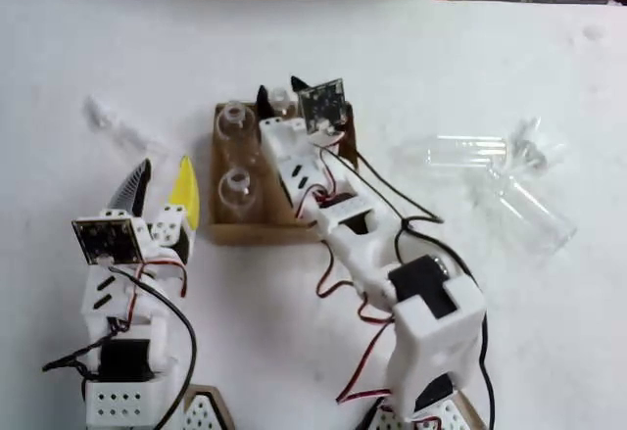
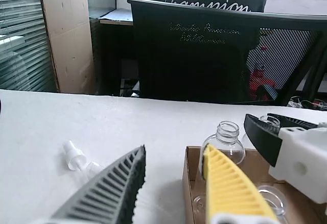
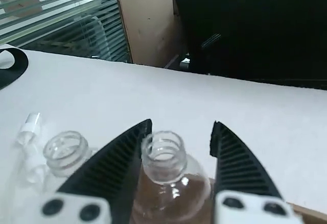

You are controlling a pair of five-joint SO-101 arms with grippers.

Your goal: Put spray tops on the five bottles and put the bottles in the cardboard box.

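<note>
Both wide: left pincer (image 2: 174, 150) beside the cardboard box (image 1: 257, 233), right pincer (image 3: 181, 124) astride a clear, thread-necked bottle (image 3: 164, 157)

Counted five clear plastic bottles (image 1: 235, 187): three stood upright in the one brown cardboard box (image 1: 257, 231), two lay on the white tabletop (image 1: 441, 58). One clear plastic spray top (image 2: 74, 155) was countable; any others couldn't be told. Two white robot arms (image 1: 431, 322).

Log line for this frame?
left end effector: open, beside cardboard box | right end effector: open, astride uncapped bottle neck in box | spray top: on table | loose bottles: lying on table
</note>
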